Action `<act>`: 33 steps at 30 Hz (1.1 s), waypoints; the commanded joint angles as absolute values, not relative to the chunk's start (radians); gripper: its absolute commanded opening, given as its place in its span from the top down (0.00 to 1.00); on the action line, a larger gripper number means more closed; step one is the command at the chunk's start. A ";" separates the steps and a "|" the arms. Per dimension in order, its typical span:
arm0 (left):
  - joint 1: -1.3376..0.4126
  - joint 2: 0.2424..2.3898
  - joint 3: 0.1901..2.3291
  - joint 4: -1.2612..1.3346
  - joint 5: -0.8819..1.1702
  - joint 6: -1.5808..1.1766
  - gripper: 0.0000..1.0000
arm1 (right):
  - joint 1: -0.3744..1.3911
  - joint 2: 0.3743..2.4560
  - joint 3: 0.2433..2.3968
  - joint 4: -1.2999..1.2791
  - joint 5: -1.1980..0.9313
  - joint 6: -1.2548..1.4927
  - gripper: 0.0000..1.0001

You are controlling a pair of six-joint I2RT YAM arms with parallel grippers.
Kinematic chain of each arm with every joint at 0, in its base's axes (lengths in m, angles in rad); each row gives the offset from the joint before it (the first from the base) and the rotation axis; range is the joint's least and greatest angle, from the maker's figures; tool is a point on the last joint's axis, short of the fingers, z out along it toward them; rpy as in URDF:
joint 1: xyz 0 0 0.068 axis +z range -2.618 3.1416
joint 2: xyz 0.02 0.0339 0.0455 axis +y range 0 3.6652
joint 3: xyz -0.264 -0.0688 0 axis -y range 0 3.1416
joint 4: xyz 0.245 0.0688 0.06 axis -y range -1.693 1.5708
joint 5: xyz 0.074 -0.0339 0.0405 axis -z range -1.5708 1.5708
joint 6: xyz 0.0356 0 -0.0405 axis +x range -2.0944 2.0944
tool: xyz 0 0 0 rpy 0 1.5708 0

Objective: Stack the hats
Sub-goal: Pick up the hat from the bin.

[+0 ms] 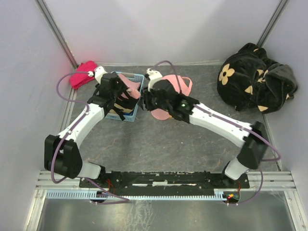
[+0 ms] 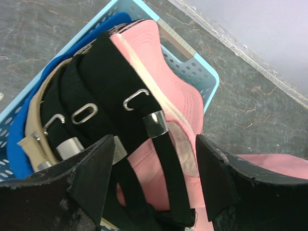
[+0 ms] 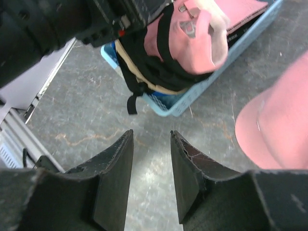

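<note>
Stack mostly done, by the look of it: blue, tan, two black and one pink, the nested hats (image 2: 101,82) sit in the blue basket (image 2: 202,72); a loose pink hat (image 3: 279,130) lies on the table (image 3: 86,120) just beside the basket, so you have that one left; your left gripper (image 2: 154,175) hangs wide open astride the nested straps, clamping nothing; your right gripper (image 3: 151,168) is part open, empty, near the loose pink hat.

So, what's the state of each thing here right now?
Blue basket: upright, filled.
Nested hats: pink, black, tan, blue, stacked inside it.
Loose pink hat: on the table, outside it.
Left fingers: open, over the nested hats.
Right fingers: open, empty.
Red cloth: bunched.
Black flowered plush: crumpled heap.
</note>
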State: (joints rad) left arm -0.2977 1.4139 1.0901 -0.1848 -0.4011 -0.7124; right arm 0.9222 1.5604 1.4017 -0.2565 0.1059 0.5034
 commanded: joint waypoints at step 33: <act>-0.236 1.264 1.009 -0.103 -0.411 -0.754 0.26 | 0.791 2.353 2.413 -0.550 0.022 0.418 0.44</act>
State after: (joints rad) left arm -0.2417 1.2888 1.0077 -0.1448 -0.3904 -0.7406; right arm 0.7872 2.3440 2.3478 -0.5423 0.0776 0.3962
